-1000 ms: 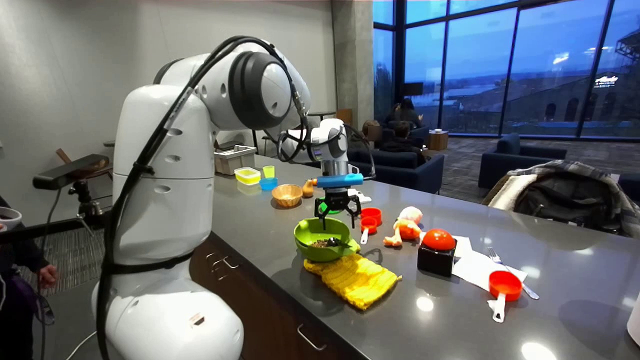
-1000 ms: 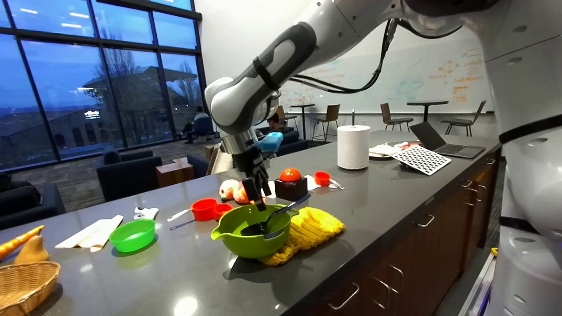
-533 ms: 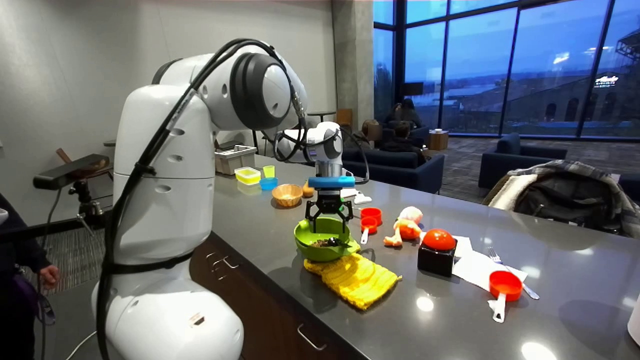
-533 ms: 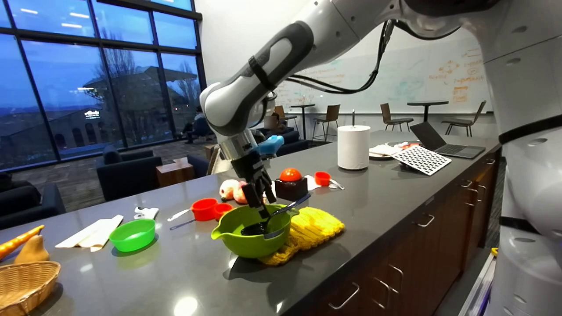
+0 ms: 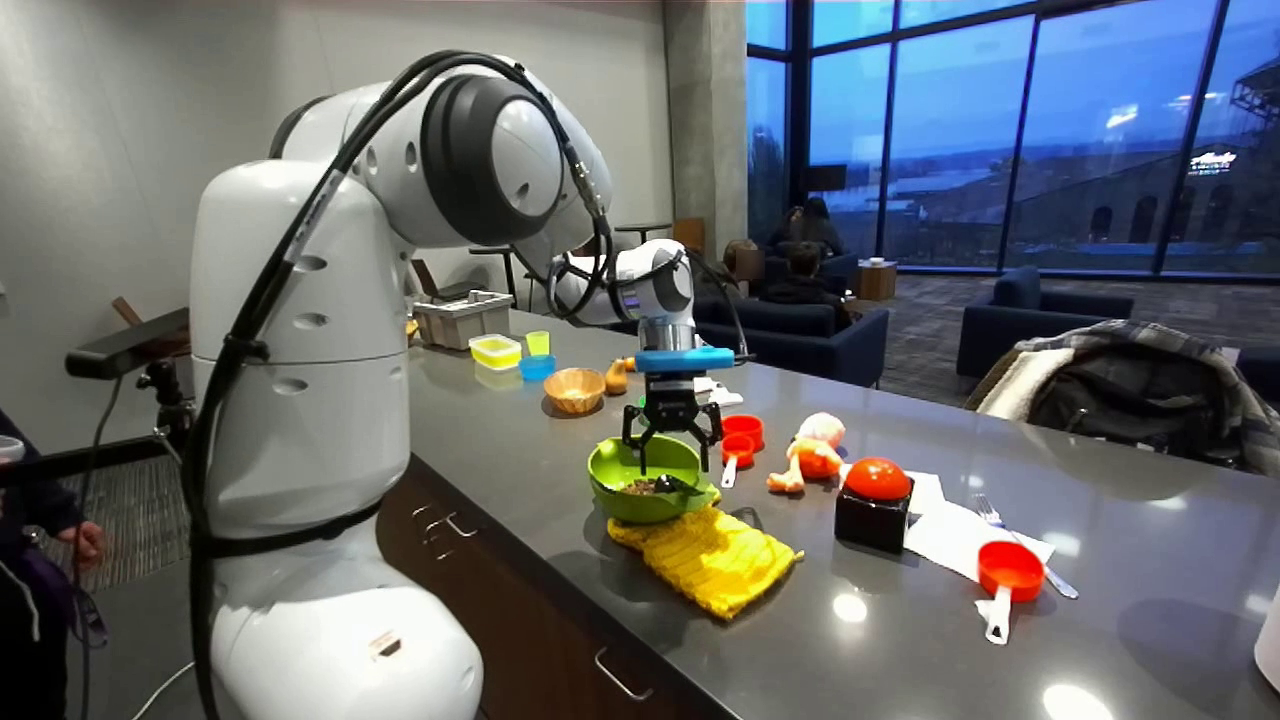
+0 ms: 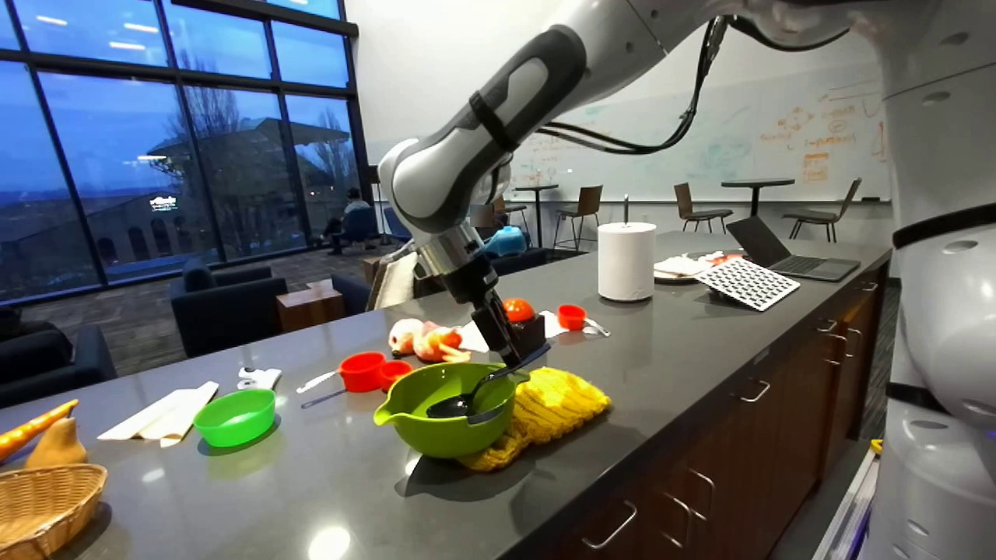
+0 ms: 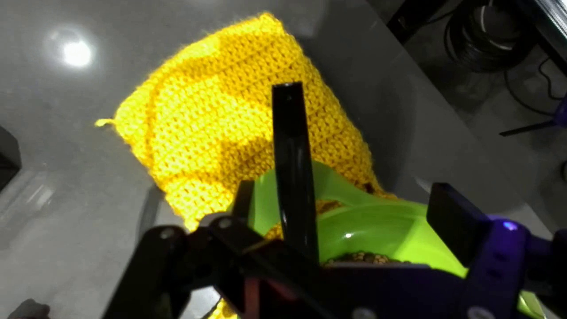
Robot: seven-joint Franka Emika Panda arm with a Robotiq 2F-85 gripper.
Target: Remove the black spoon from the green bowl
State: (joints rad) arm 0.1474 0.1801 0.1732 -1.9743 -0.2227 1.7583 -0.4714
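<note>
The green bowl point(image 6: 440, 435) stands on the counter, partly on the yellow cloth, with small brown grains in it point(image 5: 640, 510). The black spoon point(image 6: 484, 381) leans in it, its head inside and its handle sticking out over the rim toward the cloth. My gripper point(image 5: 675, 468) is open, fingers pointing down, at the handle side of the bowl point(image 6: 510, 359). In the wrist view the spoon handle point(image 7: 292, 164) shows between the open fingers point(image 7: 350, 212), nearer the left finger, with the bowl point(image 7: 372, 226) below. The fingers do not close on it. The spoon's head is hidden there.
The yellow cloth point(image 5: 722, 565) lies beside and under the bowl. A black box with a red dome point(image 5: 873, 505), a pink-orange toy point(image 5: 810, 455) and red measuring cups point(image 6: 362, 372) stand close by. A smaller green dish point(image 6: 236, 418) and a paper towel roll point(image 6: 626, 260) are farther off.
My gripper moved from over the bowl's middle to the spoon handle at the rim, staying open. The bowl and spoon have not moved.
</note>
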